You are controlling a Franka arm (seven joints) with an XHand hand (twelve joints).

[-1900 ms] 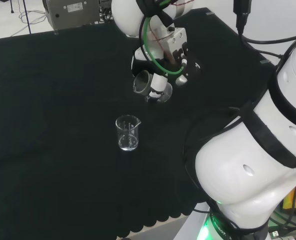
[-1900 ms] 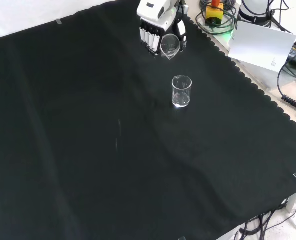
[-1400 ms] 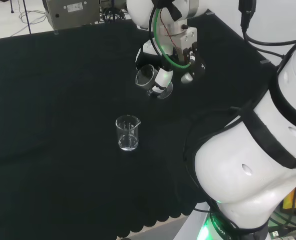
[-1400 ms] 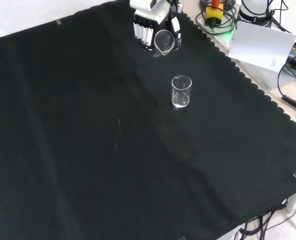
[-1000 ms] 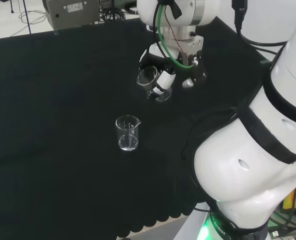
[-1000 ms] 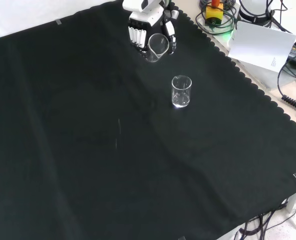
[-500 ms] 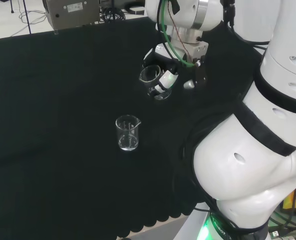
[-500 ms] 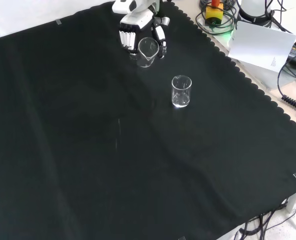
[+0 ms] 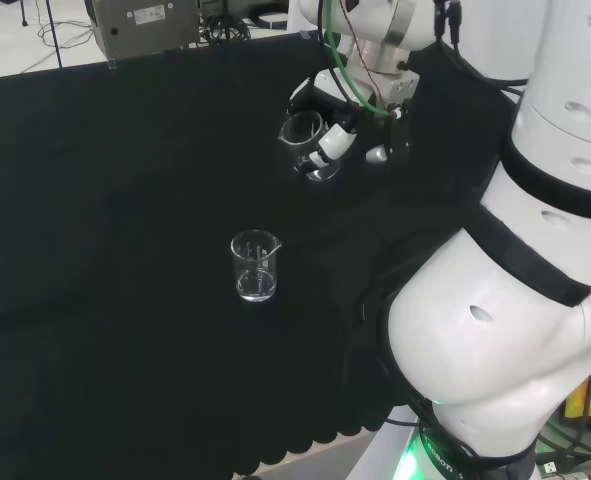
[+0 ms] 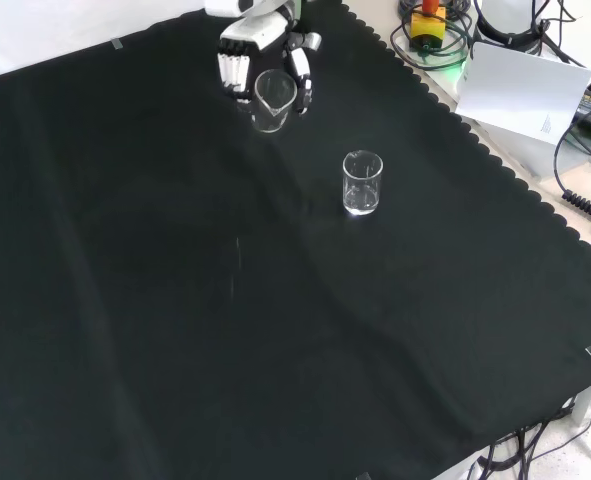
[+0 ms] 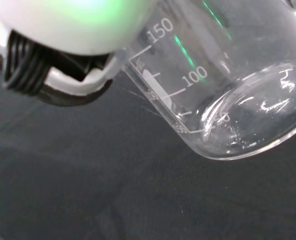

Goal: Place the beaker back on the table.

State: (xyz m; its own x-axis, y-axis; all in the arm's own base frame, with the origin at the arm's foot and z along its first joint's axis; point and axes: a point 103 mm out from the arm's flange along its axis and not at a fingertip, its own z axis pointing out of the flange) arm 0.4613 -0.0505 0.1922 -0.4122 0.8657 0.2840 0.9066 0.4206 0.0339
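I had the hand curled around the beaker, carried tilted above the counter so it could be levelled before setting down, with the second beaker standing at about four o'clock from it in the front view.

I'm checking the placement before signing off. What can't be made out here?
- Head view: whether the held beaker has touched the cloth; the hand covers part of its base.
- Wrist view: its rim, cut off by the edge.
- Front view: contents of either it or the standing beaker; clear glass.
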